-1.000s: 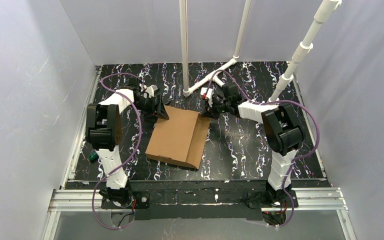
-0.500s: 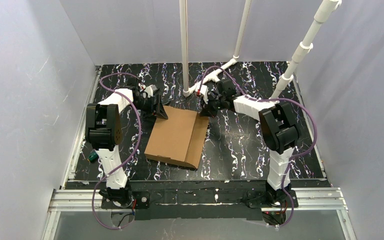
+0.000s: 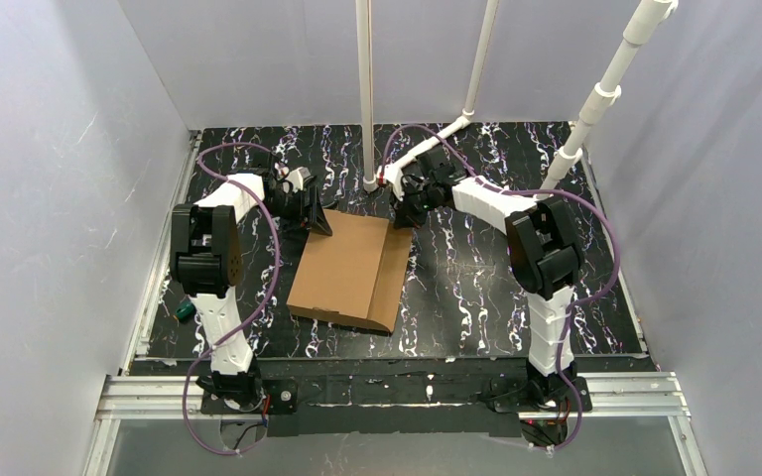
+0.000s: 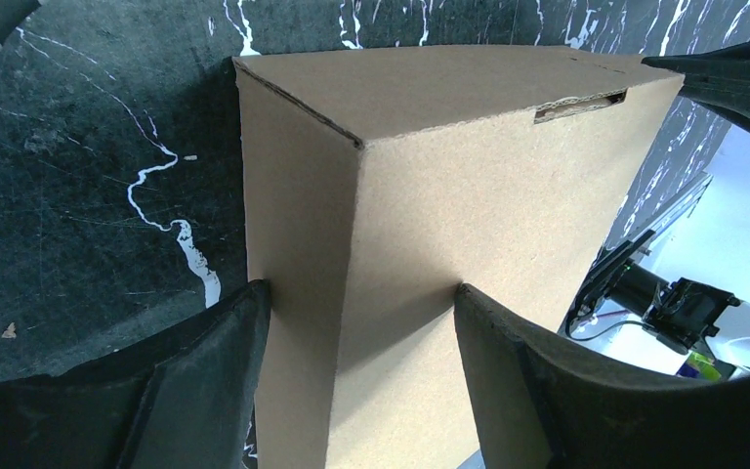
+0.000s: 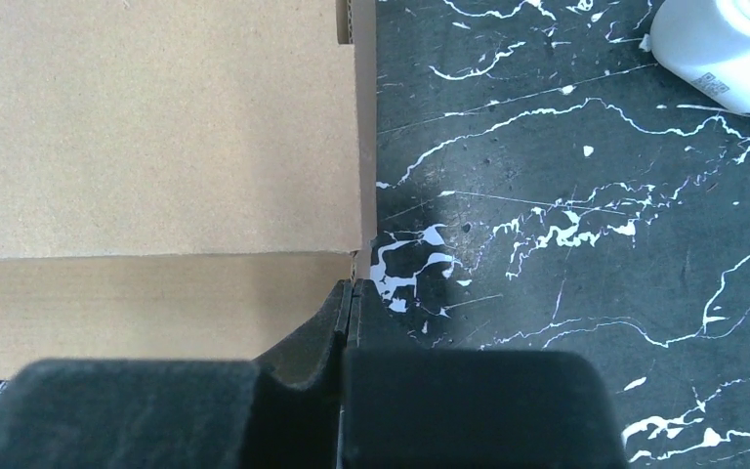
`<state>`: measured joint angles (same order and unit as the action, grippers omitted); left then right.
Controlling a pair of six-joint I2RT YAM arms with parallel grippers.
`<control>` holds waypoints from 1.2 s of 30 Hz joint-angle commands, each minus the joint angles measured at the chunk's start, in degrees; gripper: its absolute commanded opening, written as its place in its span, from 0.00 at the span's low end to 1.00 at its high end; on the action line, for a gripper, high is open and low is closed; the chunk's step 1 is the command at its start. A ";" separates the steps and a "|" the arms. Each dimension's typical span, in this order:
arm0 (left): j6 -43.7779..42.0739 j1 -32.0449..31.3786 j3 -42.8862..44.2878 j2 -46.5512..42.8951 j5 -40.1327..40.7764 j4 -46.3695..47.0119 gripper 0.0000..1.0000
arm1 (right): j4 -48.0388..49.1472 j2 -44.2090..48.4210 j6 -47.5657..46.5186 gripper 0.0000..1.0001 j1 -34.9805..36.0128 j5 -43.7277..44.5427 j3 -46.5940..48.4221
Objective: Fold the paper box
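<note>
The paper box lies flat on the black marbled table, its lid down but its right-hand flap still out, a plain brown cardboard mailer. My left gripper stands open at its far left corner. In the left wrist view that corner edge of the box runs between the gripper's two fingers; one fingertip meets the side wall, the other rests on the lid. My right gripper is shut on a thin cardboard edge. Its tip touches the box's far right corner.
A white pipe frame stands just behind the box, with its foot fitting close to my right gripper. Another white pipe rises at the back right. A small green object lies by the left arm's base.
My right arm has swung its wrist toward the back and left, keeping the shut tip at the box's far right corner. The left gripper and the box have stayed put.
</note>
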<state>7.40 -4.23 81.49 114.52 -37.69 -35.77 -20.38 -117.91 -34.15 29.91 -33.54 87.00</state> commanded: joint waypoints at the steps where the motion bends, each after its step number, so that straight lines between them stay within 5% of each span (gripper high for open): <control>1: -0.61 -2.19 1.05 1.97 -0.54 0.09 0.66 | -3.96 -1.78 -2.31 0.01 4.72 -3.02 2.10; 21: -0.37 -2.29 4.90 3.80 2.01 -2.25 0.66 | -7.21 -2.85 3.68 0.01 3.06 -2.22 4.25; 36: 0.02 -1.92 4.43 3.93 2.18 -2.29 0.66 | 12.43 5.26 5.41 0.01 1.56 -4.62 -13.51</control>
<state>7.29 -4.47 85.67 116.92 -36.53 -38.98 -9.87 -113.12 -31.42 29.95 -33.78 76.73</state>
